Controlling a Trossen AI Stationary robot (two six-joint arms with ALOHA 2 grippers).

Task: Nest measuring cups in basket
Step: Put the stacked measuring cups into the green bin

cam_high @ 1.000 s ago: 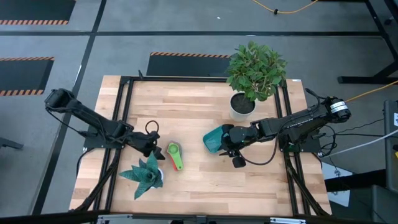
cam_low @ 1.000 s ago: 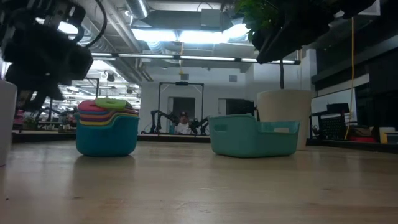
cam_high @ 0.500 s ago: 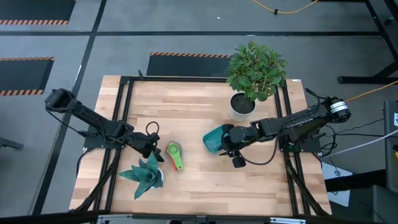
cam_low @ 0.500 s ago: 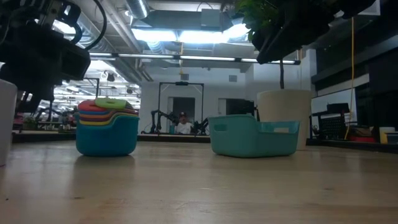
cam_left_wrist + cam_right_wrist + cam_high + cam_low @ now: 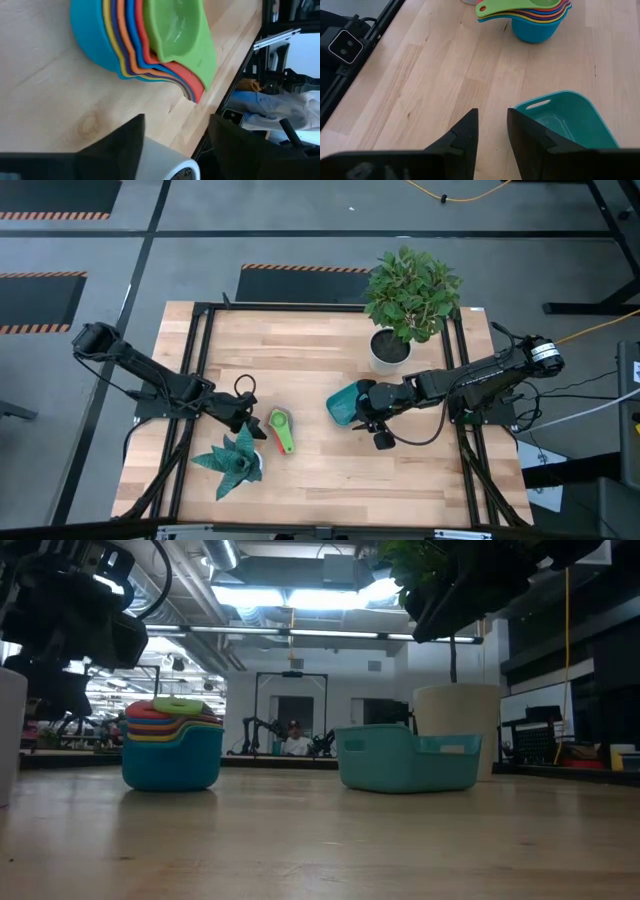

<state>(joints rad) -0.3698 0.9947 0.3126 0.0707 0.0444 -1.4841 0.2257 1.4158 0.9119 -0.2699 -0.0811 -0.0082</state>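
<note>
The measuring cups (image 5: 281, 430) stand nested in one stack on the table, the largest blue one (image 5: 172, 762) at the bottom and the green one (image 5: 175, 27) on top. The teal basket (image 5: 343, 405) rests upright on its base (image 5: 408, 780), right of the stack. My left gripper (image 5: 177, 122) hangs open just left of the stack, fingers pointing at it, touching nothing. My right gripper (image 5: 492, 117) hovers just beside the basket, its fingers a little apart with only bare table between them.
A leafy plant in a white pot (image 5: 392, 345) stands behind the basket. A teal spiky plant in a white pot (image 5: 235, 460) sits by the near left edge, close under my left gripper (image 5: 170, 162). Black frame rails (image 5: 195, 370) run along both table sides.
My left gripper's fingers have spread apart in the low view while the arm stays in place. The cup stack and the basket have not moved.
</note>
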